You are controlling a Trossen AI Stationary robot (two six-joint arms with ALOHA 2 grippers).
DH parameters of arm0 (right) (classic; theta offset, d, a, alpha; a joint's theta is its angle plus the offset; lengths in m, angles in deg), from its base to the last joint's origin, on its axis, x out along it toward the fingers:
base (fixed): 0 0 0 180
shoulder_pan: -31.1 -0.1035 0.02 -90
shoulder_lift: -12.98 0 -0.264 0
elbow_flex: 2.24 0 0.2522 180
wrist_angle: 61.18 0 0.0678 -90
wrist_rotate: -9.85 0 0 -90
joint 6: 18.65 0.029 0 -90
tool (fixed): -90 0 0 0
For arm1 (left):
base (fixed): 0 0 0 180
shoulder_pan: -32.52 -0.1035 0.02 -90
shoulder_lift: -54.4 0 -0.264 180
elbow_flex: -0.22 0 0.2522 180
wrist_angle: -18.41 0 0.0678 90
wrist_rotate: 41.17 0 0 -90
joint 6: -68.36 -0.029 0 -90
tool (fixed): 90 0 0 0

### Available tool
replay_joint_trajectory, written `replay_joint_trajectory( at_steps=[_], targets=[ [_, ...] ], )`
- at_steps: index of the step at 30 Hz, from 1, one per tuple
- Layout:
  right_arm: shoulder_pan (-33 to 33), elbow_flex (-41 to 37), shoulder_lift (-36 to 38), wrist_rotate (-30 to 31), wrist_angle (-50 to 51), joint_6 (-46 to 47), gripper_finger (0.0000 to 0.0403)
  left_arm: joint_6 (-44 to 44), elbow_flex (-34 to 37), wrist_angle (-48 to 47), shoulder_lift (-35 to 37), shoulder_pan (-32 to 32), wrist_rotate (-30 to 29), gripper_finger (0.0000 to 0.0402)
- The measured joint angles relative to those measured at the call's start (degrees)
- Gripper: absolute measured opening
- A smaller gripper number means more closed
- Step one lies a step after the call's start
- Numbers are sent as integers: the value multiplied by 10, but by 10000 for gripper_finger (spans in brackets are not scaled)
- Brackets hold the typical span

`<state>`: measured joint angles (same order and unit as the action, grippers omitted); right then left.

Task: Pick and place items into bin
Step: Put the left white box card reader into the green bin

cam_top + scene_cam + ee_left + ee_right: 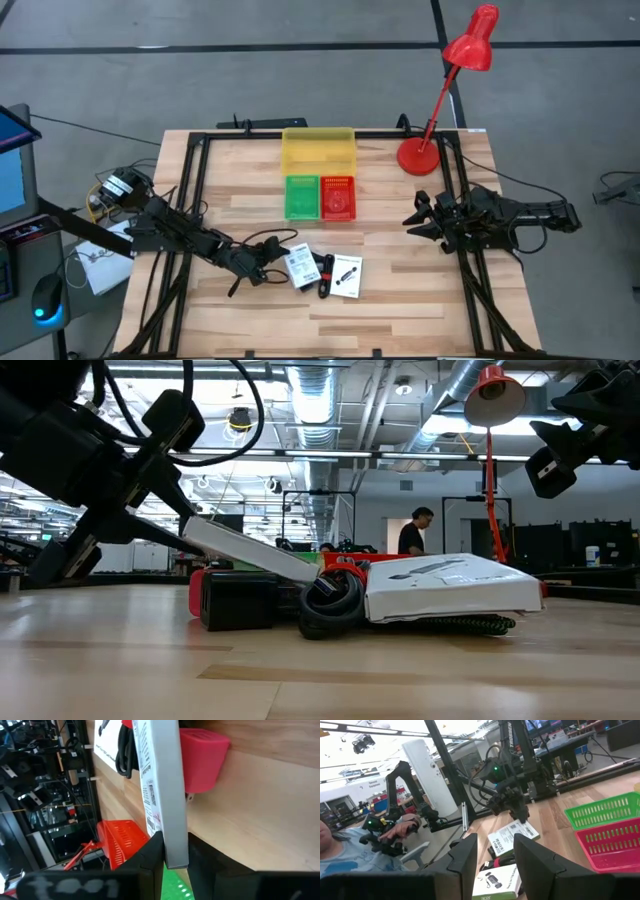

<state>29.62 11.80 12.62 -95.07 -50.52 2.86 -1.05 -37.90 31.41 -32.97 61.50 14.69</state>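
On the pale wooden desk, the yellow, green and red plastic bins sit toward twelve o'clock. My left claw pinches one edge of a flat white printed packet, tilting it up at desk centre. My right claw hovers open at three o'clock.

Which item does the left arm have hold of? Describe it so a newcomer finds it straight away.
On the wooden table, look below the green basket. The left gripper pinches a flat white printed packet by its edge, tilted up; the other white packet lies flat, untouched.
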Motion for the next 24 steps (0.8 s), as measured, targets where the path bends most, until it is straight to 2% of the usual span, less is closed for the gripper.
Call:
replay_joint_trajectory(
  at_steps=[9,13,18,24],
  targets=[
    [0,0,0,0,0,0,123,0,0,44,0,8,-59,55],
    [0,0,0,0,0,0,123,0,0,52,0,8,-103,55],
    [0,0,0,0,0,0,123,-12,0,94,0,7,-178,55],
    [0,0,0,0,0,0,123,-66,0,138,0,-1,-300,55]
  ],
)
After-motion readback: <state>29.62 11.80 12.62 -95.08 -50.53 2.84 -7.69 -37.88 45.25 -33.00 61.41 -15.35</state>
